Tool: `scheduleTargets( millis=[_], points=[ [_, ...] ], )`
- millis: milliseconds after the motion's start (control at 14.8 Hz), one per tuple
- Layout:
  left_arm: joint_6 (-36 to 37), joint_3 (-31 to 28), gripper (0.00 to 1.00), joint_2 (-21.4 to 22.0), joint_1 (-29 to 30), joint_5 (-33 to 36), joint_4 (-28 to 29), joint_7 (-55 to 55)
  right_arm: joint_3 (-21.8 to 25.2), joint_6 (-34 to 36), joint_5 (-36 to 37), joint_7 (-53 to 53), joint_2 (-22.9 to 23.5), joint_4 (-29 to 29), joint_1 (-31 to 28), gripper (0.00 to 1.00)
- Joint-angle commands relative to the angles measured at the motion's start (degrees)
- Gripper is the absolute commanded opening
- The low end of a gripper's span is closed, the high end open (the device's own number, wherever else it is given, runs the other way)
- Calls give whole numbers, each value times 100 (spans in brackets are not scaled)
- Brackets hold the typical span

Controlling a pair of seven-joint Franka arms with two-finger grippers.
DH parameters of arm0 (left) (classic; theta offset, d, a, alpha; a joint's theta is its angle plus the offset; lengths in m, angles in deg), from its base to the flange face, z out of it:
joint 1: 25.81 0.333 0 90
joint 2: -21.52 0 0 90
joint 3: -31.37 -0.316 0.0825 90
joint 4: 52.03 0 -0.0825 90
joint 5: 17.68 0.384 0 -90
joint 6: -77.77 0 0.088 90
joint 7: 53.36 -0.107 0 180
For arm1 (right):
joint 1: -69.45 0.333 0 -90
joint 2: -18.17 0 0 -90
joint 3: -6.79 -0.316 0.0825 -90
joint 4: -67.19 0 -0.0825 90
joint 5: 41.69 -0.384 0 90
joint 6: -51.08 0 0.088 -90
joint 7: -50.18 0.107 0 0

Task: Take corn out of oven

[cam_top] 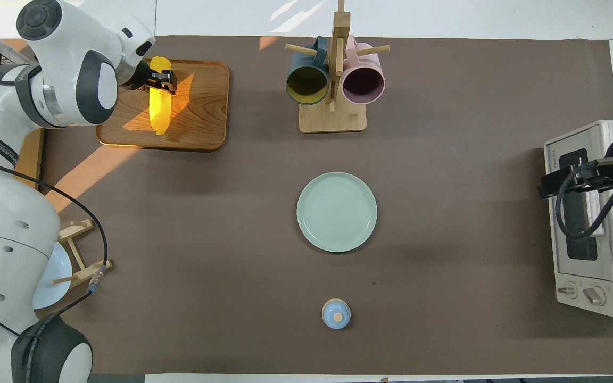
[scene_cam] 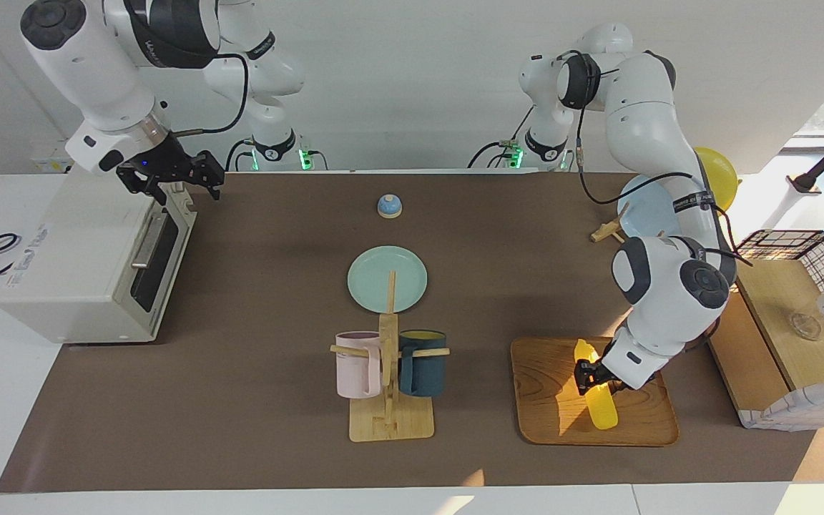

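Observation:
The yellow corn (scene_cam: 596, 400) slants low over the wooden tray (scene_cam: 541, 400) at the left arm's end of the table, and my left gripper (scene_cam: 593, 375) is shut on its upper half. I cannot tell whether its lower end touches the tray. Overhead, the corn (cam_top: 159, 109) crosses the tray (cam_top: 205, 106) under the left gripper (cam_top: 160, 81). The white oven (scene_cam: 83, 265) stands at the right arm's end with its dark glass door shut. My right gripper (scene_cam: 170, 180) hangs open above the oven's top front edge, holding nothing. The overhead view also shows the oven (cam_top: 612, 266).
A green plate (scene_cam: 387, 279) lies mid-table, with a mug rack (scene_cam: 387, 418) holding a pink and a dark blue mug farther from the robots. A small blue bell (scene_cam: 389, 206) sits near the robots. A plate stand (scene_cam: 637, 207) and a wire basket (scene_cam: 791, 315) flank the tray.

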Motion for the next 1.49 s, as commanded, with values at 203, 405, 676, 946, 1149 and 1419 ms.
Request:
scheduleTargets(
  millis=[203,405,676,946,1149,1419],
  points=[
    [-197,36,0,-61,60,221,50,-97,33,13,56,108,132,140,31,100],
    [-162,27,99,-43,69,300,50,-158,33,30,65,108,132,131,40,100],
    [-109,27,100,184,51,362,50,-159,41,-5,135,108,132,122,-4,100],
    [260,27,100,842,60,353,312,-115,41,-14,162,99,132,131,-65,100],
    [304,-78,100,1633,69,353,1006,-115,33,-23,153,99,132,149,-22,100],
    [1013,-87,100,2460,78,353,1491,-97,24,-23,135,99,123,158,-13,100]
  ],
)
